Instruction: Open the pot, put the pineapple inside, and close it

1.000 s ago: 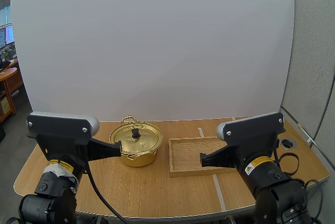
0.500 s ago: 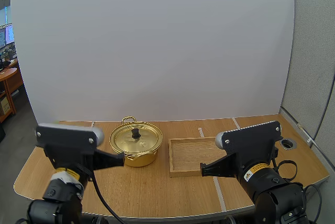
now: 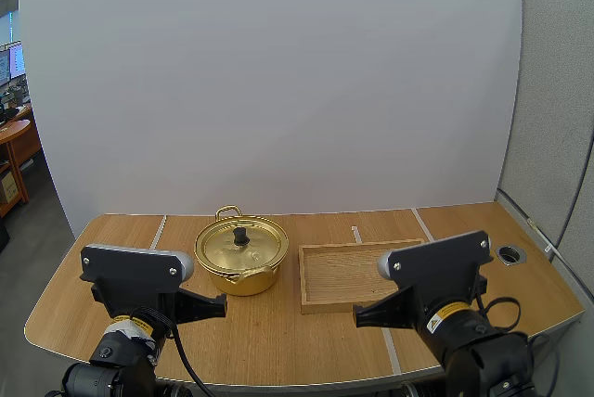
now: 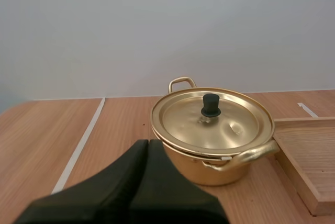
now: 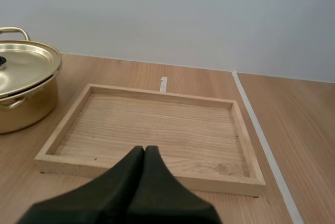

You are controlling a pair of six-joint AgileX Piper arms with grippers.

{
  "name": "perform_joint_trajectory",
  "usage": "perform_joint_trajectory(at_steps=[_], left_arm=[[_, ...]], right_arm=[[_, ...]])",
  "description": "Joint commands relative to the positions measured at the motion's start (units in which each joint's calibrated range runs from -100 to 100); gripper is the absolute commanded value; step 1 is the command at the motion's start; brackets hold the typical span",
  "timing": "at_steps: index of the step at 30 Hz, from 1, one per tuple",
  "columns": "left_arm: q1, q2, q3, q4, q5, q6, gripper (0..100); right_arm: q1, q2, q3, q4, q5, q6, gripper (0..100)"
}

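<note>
Both arms have lowered toward the worktop (image 3: 278, 332). The left gripper (image 3: 221, 305), whose tip was high above the worktop a second ago, now sits short of the pot, and the right gripper (image 3: 358, 317) has come down from higher up. The wooden tray (image 3: 345, 272) lies flat, right of centre, with bare wood inside. Just beside it on the left, with a narrow gap between them, the gold pot (image 3: 243, 282) stands upright on the worktop, one loop handle turned to the far side. Its lid (image 3: 232, 249) is seated on it, a black knob (image 3: 240, 234) at the middle. The left gripper's fingers (image 4: 131, 177) are pressed together into one dark wedge aimed at the pot and hold nothing. The right gripper's fingers (image 5: 125, 182) are pressed together too, pointing over the tray's near rim.
</note>
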Motion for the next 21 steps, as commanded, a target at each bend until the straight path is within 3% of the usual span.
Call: perform_joint_trajectory(at_steps=[1, 21], left_arm=[[0.18, -0.26, 0.17, -0.82, 1.43, -0.82, 0], [0.18, -0.26, 0.17, -0.82, 1.8, -3.66, 0]], right_arm=[[-0.27, -0.34, 1.2, -0.37, -3.47, -0.5, 0], [-0.46, -0.34, 1.2, -0.38, -3.67, -0.41, 0]])
